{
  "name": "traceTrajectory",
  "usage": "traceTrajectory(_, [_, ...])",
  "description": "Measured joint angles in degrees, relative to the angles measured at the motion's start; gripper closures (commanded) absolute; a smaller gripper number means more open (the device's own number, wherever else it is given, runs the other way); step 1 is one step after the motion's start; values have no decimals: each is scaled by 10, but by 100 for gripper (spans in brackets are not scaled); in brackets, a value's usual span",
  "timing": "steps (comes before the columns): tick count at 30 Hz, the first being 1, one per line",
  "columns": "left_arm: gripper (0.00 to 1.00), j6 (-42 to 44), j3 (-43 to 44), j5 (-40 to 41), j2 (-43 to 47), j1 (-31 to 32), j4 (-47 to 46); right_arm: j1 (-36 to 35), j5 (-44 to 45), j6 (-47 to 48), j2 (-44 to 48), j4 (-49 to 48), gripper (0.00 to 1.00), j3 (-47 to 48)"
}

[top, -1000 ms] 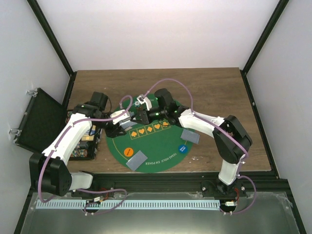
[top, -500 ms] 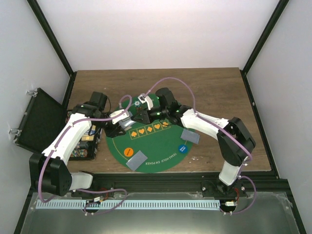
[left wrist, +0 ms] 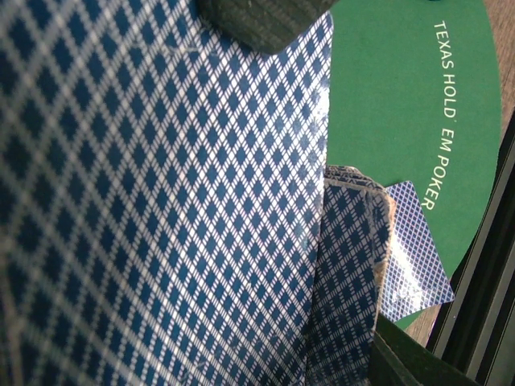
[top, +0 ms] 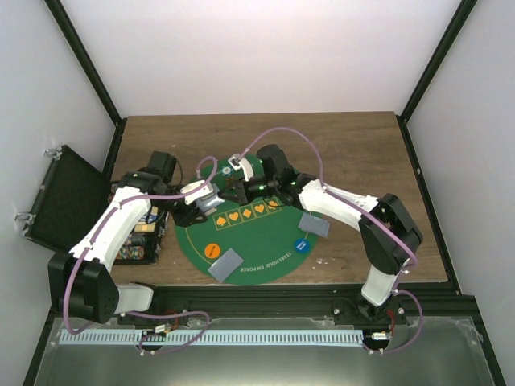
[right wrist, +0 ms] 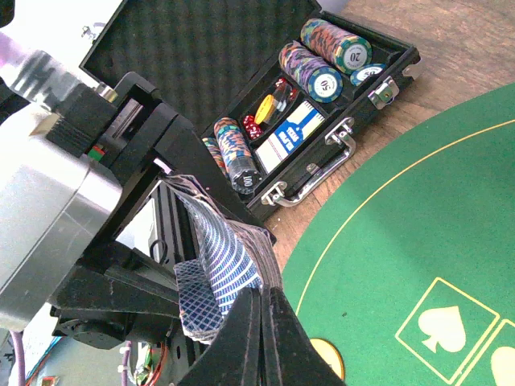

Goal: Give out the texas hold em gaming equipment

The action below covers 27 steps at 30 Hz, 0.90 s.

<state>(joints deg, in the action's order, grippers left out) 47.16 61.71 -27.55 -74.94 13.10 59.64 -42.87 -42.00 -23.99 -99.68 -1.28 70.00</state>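
Note:
My left gripper (top: 199, 207) is shut on a deck of playing cards (left wrist: 354, 273) with blue-and-white diamond backs, held over the left edge of the round green poker mat (top: 265, 241). My right gripper (right wrist: 262, 293) is shut on the top card (right wrist: 225, 257), which bends up off the deck (right wrist: 197, 310). That top card (left wrist: 161, 201) fills the left wrist view. Face-down cards lie on the mat at the front (top: 226, 264) and at the right (top: 314, 224). An orange chip (top: 212, 250) and a blue chip (top: 302, 244) also rest on the mat.
An open black case (right wrist: 354, 104) holding stacks of chips (right wrist: 322, 68), red dice and a boxed deck stands left of the mat. Its lid (top: 60, 197) leans out to the left. Brown wooden table (top: 354, 145) surrounds the mat, with white walls around.
The right gripper's fingers have shut on the top card of the deck. The right arm shifted slightly; the left arm and the deck have stayed put.

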Motion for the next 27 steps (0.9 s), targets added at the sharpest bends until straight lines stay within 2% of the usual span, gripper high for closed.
traceTrajectory(7, [51, 0, 0, 0, 0, -4, 0, 0, 11, 7, 19, 16, 97, 0])
traceTrajectory(27, [51, 1, -12, -4, 0, -15, 0, 0, 6, 23, 55, 35, 99, 0])
